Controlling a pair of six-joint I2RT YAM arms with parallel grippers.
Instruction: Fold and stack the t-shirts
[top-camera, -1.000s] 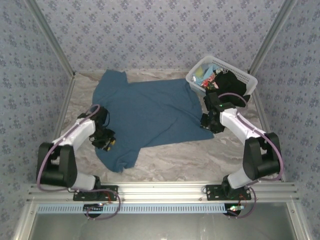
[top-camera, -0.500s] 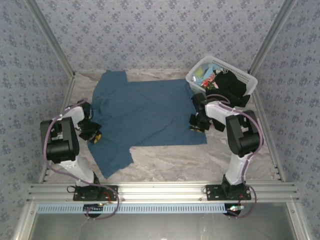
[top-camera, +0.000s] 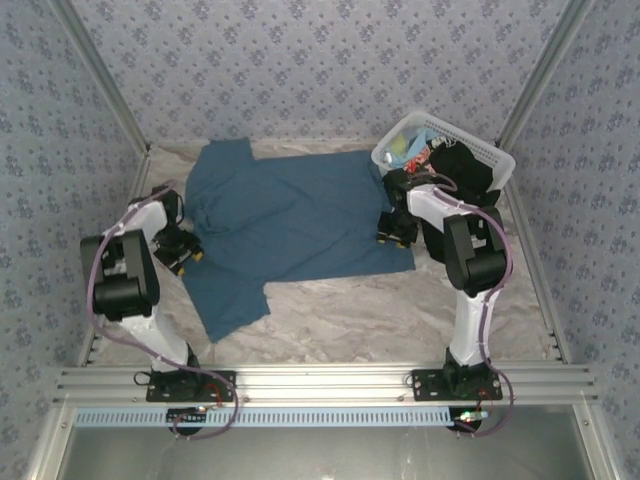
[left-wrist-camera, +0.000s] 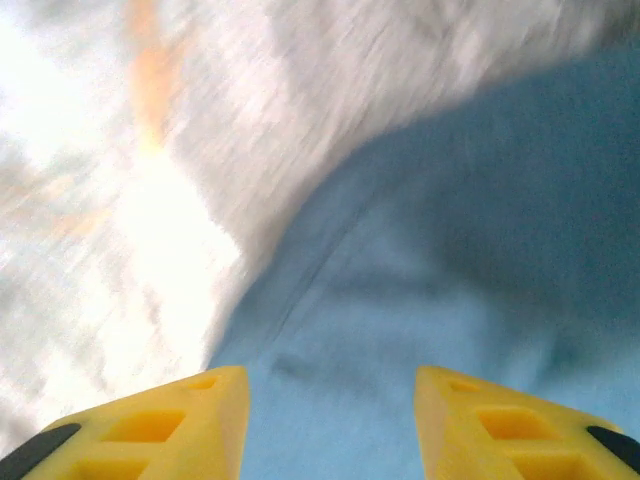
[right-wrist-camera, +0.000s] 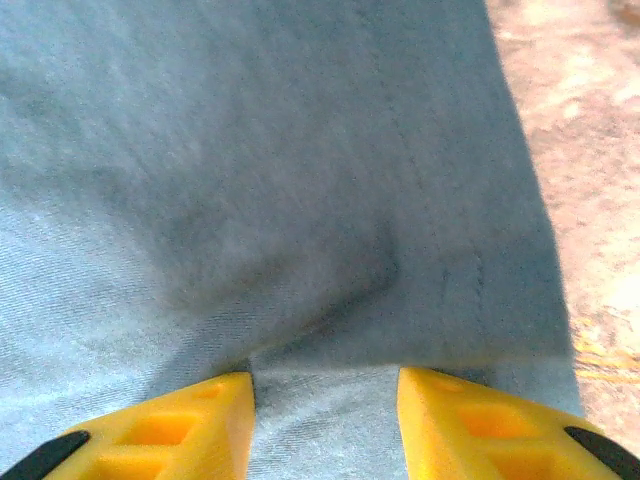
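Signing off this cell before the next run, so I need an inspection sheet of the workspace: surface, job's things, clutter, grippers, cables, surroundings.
Surface: marbled table, bare along the near side.
Job's things: blue t-shirt spread flat mid-table; black t-shirt draped over the basket rim; light blue cloth inside it.
Clutter: nothing seen beyond the white basket at the far right.
Grippers: left gripper over the blue t-shirt's left edge, right gripper over its right hem; both pairs of yellow fingers stand apart.
Cables: purple cables loop along both arms.
Surroundings: patterned walls, aluminium rail at the near edge.
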